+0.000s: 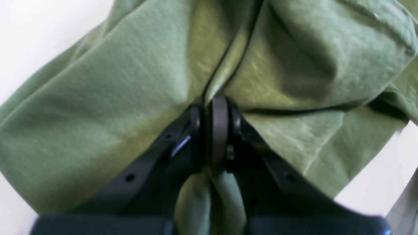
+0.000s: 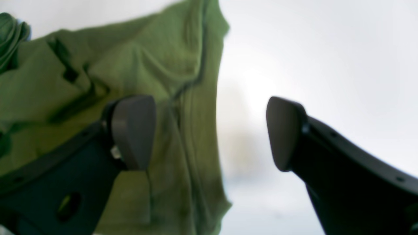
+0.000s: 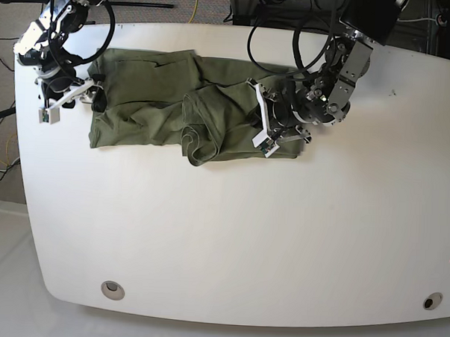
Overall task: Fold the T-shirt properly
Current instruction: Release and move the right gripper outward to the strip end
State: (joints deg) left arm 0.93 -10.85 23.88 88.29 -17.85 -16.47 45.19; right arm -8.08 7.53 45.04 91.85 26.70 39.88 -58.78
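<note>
The olive-green T-shirt [image 3: 153,98] lies crumpled and partly folded over itself on the far half of the white table [image 3: 245,229]. My left gripper [image 3: 262,133] is at the shirt's right end. In the left wrist view the left gripper [image 1: 214,107] is shut on a pinched fold of the T-shirt [image 1: 114,81], with cloth passing between the fingers. My right gripper [image 3: 92,95] is at the shirt's left edge. In the right wrist view the right gripper [image 2: 209,130] is open, one finger [image 2: 134,130] over the T-shirt [image 2: 163,65], the other over bare table.
Cables and stands lie beyond the table's far edge [image 3: 217,4]. Two round holes sit near the front corners, one at the left [image 3: 113,289] and one at the right [image 3: 428,302]. The floor shows off the left edge.
</note>
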